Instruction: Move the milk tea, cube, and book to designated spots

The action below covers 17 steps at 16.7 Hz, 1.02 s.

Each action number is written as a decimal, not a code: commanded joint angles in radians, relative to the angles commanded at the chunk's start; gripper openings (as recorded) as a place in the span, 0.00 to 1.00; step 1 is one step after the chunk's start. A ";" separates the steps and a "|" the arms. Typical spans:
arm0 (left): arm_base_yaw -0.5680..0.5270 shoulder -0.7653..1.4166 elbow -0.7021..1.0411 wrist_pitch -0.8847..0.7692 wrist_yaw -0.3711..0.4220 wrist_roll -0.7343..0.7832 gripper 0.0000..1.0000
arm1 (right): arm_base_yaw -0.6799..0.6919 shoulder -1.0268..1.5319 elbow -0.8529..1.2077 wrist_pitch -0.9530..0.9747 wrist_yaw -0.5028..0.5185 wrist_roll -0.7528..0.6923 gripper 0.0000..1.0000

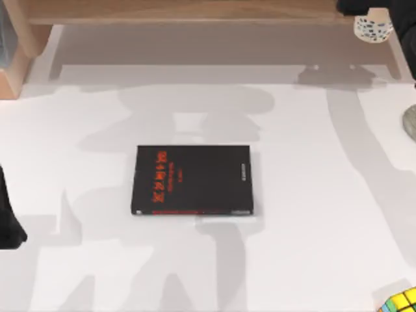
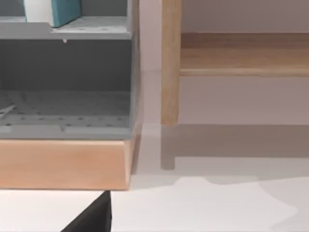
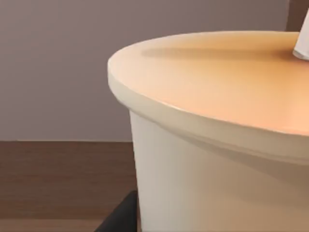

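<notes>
Top view straight down over the table (image 1: 312, 195); left wrist low toward the shelf (image 2: 63, 159); right wrist tight against the milk tea (image 3: 203, 169).

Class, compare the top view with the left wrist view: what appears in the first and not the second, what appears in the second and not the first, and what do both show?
Top view: a black book mid-table, the cube at the near right corner, the milk tea far right. Left wrist view: the book, teal, on a grey shelf. Both: the white table and a wooden frame.

White dark-speckled milk tea (image 1: 372, 27), yellow-green cube (image 1: 402, 303), teal book (image 2: 60, 10), black red-lettered book (image 1: 193, 180)
</notes>
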 joint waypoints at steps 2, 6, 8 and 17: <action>0.000 0.000 0.000 0.000 0.000 0.000 1.00 | -0.037 -0.016 -0.057 0.059 -0.055 0.001 0.00; 0.000 0.000 0.000 0.000 0.000 0.000 1.00 | -0.143 -0.013 -0.210 0.229 -0.196 0.001 0.00; 0.000 0.000 0.000 0.000 0.000 0.000 1.00 | -0.204 0.017 -0.280 0.321 -0.262 0.001 0.00; 0.000 0.000 0.000 0.000 0.000 0.000 1.00 | -0.408 0.193 -0.345 0.537 -0.395 0.001 0.00</action>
